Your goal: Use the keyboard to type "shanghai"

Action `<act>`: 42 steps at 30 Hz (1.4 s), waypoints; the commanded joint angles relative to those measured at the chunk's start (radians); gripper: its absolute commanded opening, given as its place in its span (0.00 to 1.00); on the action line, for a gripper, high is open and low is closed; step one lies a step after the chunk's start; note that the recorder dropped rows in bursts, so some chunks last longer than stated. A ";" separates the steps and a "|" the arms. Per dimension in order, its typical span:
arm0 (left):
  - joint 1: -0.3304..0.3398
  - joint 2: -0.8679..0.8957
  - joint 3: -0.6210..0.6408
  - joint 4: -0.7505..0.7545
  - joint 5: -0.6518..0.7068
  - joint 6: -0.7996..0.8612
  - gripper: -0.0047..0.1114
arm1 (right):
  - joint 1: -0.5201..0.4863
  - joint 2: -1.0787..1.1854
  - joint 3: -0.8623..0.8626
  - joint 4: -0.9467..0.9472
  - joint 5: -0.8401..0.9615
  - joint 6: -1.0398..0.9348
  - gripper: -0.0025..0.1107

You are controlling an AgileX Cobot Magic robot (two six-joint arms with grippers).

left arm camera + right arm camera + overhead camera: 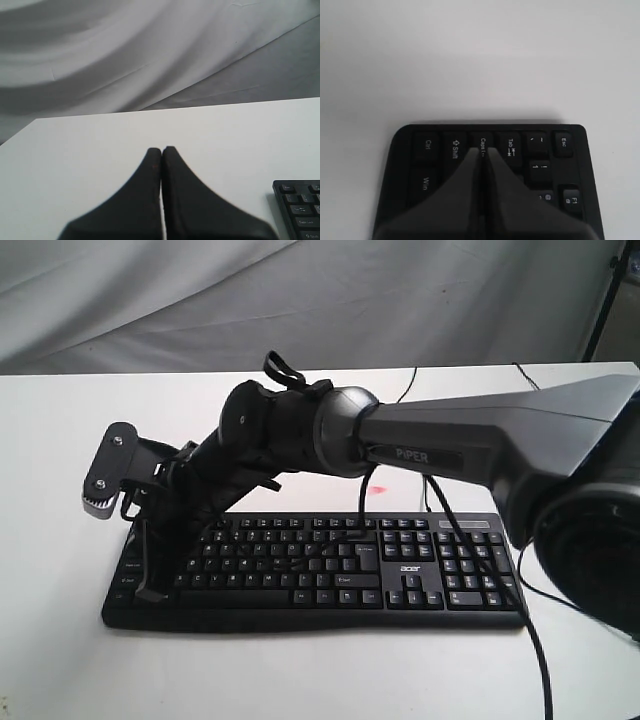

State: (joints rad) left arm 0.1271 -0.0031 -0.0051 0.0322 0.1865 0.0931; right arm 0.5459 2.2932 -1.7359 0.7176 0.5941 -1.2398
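Note:
The black keyboard with white legends and an acer logo lies across the white table. My right arm reaches over it from the right. My right gripper points down at the keyboard's left end. In the right wrist view the right gripper is shut, with its tips over the Caps Lock key, between Shift and Tab; I cannot tell whether they touch it. My left gripper is shut and empty above bare table. A corner of the keyboard lies off to its side. The left gripper is out of the exterior view.
The white table has bare surface in front of and to the left of the keyboard. A grey cloth backdrop hangs behind it. A thin black cable hangs over the keyboard's right end. A small pink mark lies behind the keyboard.

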 commanded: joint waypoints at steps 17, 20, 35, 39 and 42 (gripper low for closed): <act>-0.004 0.003 0.005 -0.001 -0.006 -0.003 0.05 | 0.000 0.053 -0.006 0.006 -0.044 -0.008 0.02; -0.004 0.003 0.005 -0.001 -0.006 -0.003 0.05 | 0.000 0.055 -0.006 0.003 -0.048 -0.010 0.02; -0.004 0.003 0.005 -0.001 -0.006 -0.003 0.05 | 0.000 0.064 -0.006 0.003 -0.060 -0.010 0.02; -0.004 0.003 0.005 -0.001 -0.006 -0.003 0.05 | 0.000 0.064 -0.006 0.003 -0.060 -0.010 0.02; -0.004 0.003 0.005 -0.001 -0.006 -0.003 0.05 | 0.000 0.068 -0.006 0.003 -0.060 -0.010 0.02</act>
State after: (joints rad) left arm 0.1271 -0.0031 -0.0051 0.0322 0.1865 0.0931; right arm 0.5459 2.3605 -1.7381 0.7174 0.5395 -1.2385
